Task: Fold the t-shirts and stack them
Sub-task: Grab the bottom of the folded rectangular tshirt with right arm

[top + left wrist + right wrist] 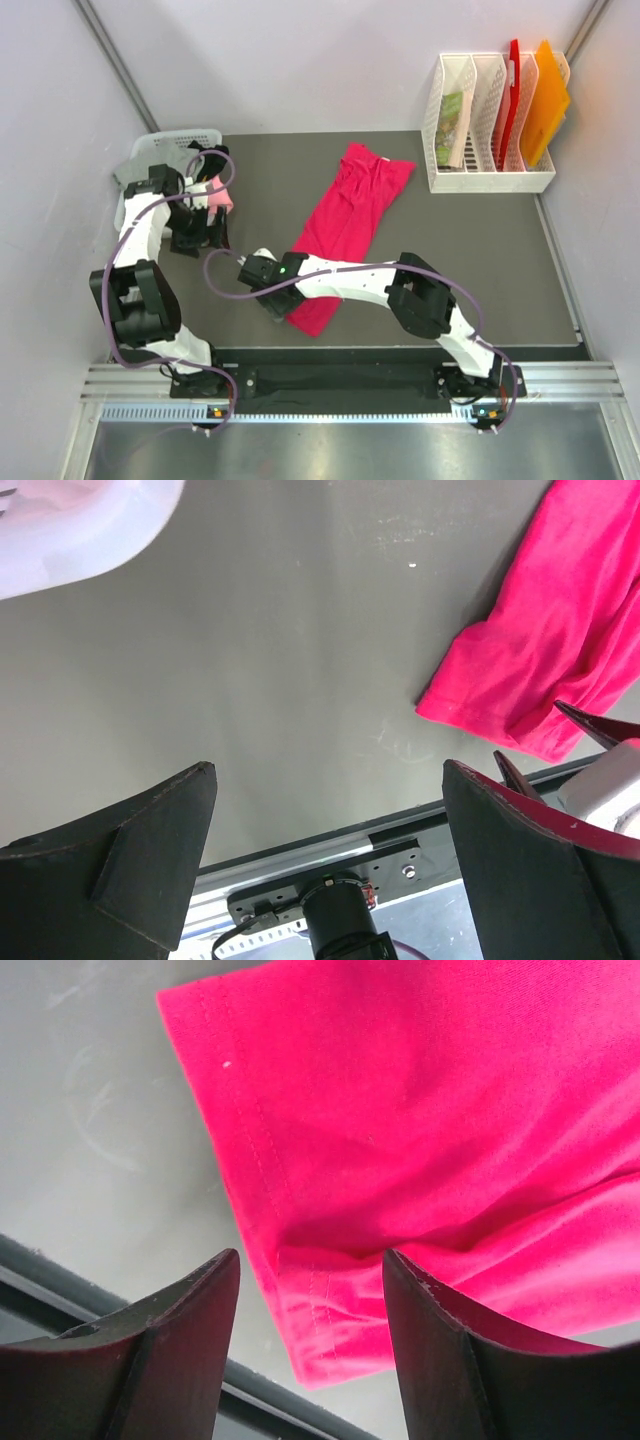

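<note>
The right tool (310, 1260) hangs low over the near end of the crimson t-shirt (430, 1110). Its two dark fingers (170, 1360) stand apart with a clear gap, and the shirt's stitched hem corner lies in that gap. The cloth appears to rest loose on the table (90, 1130) rather than being pinched, though the wrist view does not show how the fingertips meet it. From this tool the shirt runs forward as a long, folded-over strip, flat on the table and widening toward its sleeves at the far end. Beyond that far end, off to the tool's right, stands a white file rack (490, 183) holding a red folder (513, 90) and an orange folder (547, 100). The left tool (328, 770) sits off to the right tool's left, apart from the shirt, whose hem corner shows ahead of it and to one side in its own wrist view. Its fingers are spread as wide as they go over bare table, and they hold nothing. Just beyond the left tool is a white mesh basket (183, 137), with a pink t-shirt (219, 197) spilling over the rim nearest that tool. A grey t-shirt (128, 172) droops over the basket's far-left edge.
</note>
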